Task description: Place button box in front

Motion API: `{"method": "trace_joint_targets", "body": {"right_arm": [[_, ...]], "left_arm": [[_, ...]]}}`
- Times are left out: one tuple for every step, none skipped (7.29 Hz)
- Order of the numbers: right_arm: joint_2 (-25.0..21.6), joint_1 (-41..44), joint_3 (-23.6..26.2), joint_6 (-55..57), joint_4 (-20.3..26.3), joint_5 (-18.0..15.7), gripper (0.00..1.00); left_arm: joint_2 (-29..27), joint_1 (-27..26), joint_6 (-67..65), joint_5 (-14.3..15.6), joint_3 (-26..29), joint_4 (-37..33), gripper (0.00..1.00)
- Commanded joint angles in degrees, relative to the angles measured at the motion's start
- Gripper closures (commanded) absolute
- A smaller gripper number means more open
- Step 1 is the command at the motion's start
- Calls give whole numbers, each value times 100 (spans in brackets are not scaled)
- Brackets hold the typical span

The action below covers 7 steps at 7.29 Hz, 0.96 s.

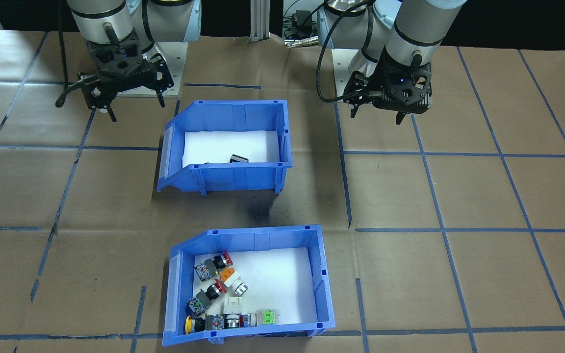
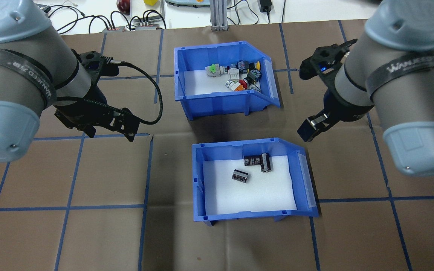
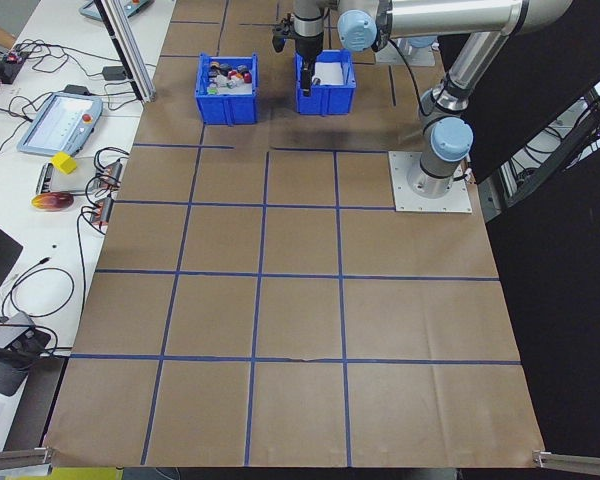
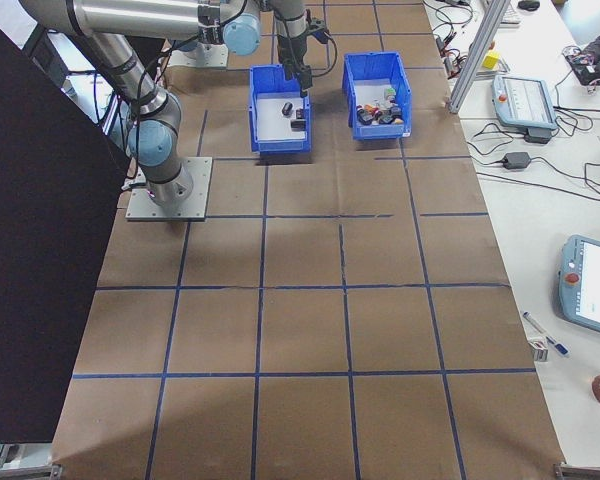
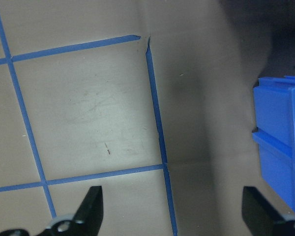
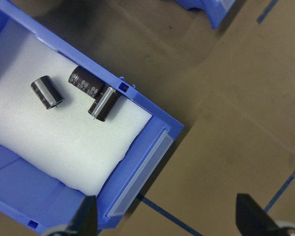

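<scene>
Both pincers we log spread wide, empty: left gripper point(image 2: 113, 126) above bare table, right gripper point(image 2: 317, 126) beside the second bin point(image 2: 252, 212). Two blue bins counted. We note the button box point(image 2: 217, 103) on the far side, second bin nearer the robot, three black cylinders point(image 2: 254, 165) inside

Two bins on the worktop point(image 2: 89, 233), between the tools. Button box point(image 2: 217, 99) farther out from the robot, ahead of and inward from the left tool point(image 2: 113, 128); second bin point(image 2: 251, 210) nearer the robot, just inward from the right tool point(image 2: 309, 130). Bins apart, sloped ends toward the right tool's side. Switches point(image 2: 239, 75) inside the button box, bunched toward its sloped end. Three cylinders point(image 2: 254, 165) inside the second bin.
</scene>
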Motion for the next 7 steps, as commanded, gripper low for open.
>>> {"method": "trace_joint_targets", "body": {"right_arm": [[158,-202,-437,1617,208,78,0],[368,-202,-683,1990,514,61,0],[605,-202,-1051,2063,848,26,0],[782,-202,-1281,2064,1077,17,0],[897,-202,-1440,2064,1288,25,0],[898,-202,-1459,2064,1343,25,0],[906,-202,-1424,2064,1352,17,0]], "left_arm": [[-14,1,-3,-9,17,0,1],[-14,1,-3,0,8,0,1],[-14,1,6,0,0,9,1],[-14,1,6,0,-9,9,1],[-14,1,6,0,-18,9,1],[-14,1,6,0,-18,9,1],[-14,1,6,0,-18,9,1]]}}
